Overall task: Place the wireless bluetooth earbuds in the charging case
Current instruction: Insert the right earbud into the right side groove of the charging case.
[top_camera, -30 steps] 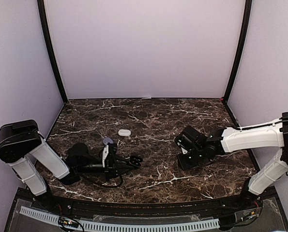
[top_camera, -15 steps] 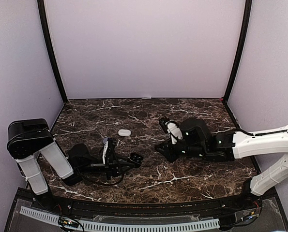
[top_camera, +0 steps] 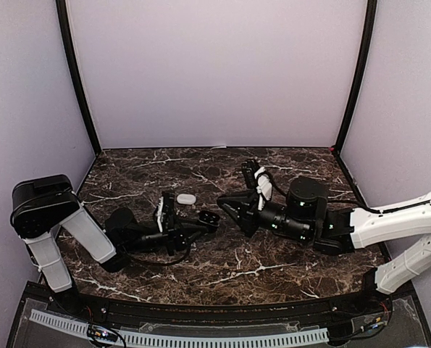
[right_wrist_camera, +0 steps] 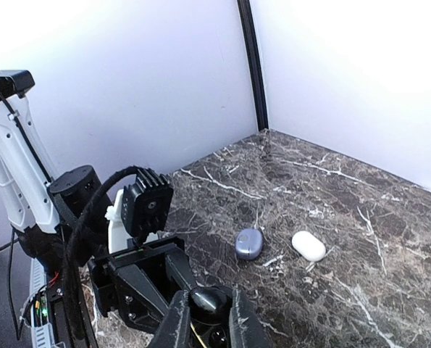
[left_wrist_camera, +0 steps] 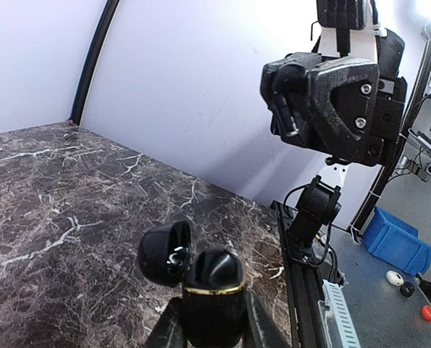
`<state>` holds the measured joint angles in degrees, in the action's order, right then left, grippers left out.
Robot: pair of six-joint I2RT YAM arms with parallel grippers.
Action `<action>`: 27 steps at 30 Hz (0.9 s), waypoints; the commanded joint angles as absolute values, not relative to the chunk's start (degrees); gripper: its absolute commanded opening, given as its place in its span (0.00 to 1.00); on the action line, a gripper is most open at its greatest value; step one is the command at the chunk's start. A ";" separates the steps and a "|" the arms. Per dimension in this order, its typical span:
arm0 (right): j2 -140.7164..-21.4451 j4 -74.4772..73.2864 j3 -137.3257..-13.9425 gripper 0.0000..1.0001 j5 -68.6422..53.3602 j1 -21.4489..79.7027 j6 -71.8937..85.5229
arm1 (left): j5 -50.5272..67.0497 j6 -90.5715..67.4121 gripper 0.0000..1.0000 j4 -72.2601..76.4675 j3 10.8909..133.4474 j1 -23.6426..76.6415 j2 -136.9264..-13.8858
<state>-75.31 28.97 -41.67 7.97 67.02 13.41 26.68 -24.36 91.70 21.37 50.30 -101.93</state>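
Right gripper (top_camera: 226, 205) swung in beside black case (left_wrist_camera: 214, 290), clamped in left gripper (left_wrist_camera: 211, 328). Right fingers (right_wrist_camera: 177, 319): can't tell if gripping. Buds tiny, slippery; I pinch gently.

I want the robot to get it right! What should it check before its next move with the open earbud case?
1. The left gripper grips the black charging case: ok.
2. The lid is open: ok.
3. The right gripper is close to the case: ok.
4. An earbud sits in the right gripper: cannot tell.
5. The white case and the purple case are out of the way: ok.
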 commanded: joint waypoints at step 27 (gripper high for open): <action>-77.49 42.69 -37.20 0.00 8.56 70.37 2.95 | 32.45 -19.86 0.04 104.88 26.45 51.59 -96.04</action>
